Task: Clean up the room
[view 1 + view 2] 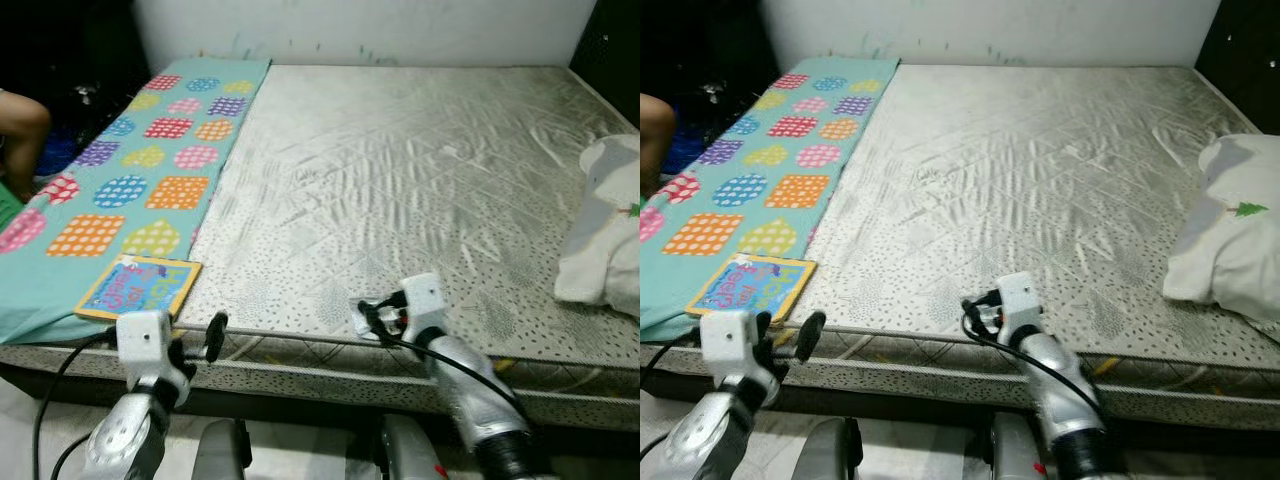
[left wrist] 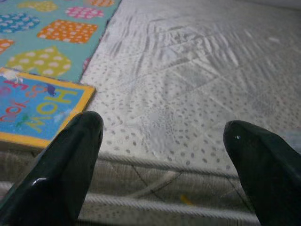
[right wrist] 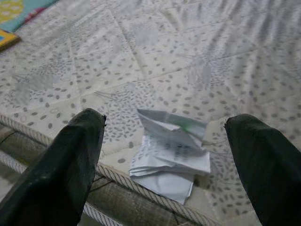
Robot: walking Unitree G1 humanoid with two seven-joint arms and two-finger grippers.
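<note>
Spread wide, my right gripper hovers over the near edge of the mattress with nothing between its fingers. Directly in front of it lies a folded, crumpled paper, white with faint print, resting on the mattress right at the corded edge, between the two fingertips as the wrist camera sees it but not touching either. From my head I see that arm reaching in from the near side, right of centre.

Left of it, my left gripper is also wide open and empty, held at the near edge of the mattress. Just beyond it to the left lies a colourful book with a yellow border, flat on a teal blanket patterned with dotted shapes. A white pillow sits at the far right. At the far left edge, part of a person shows.
</note>
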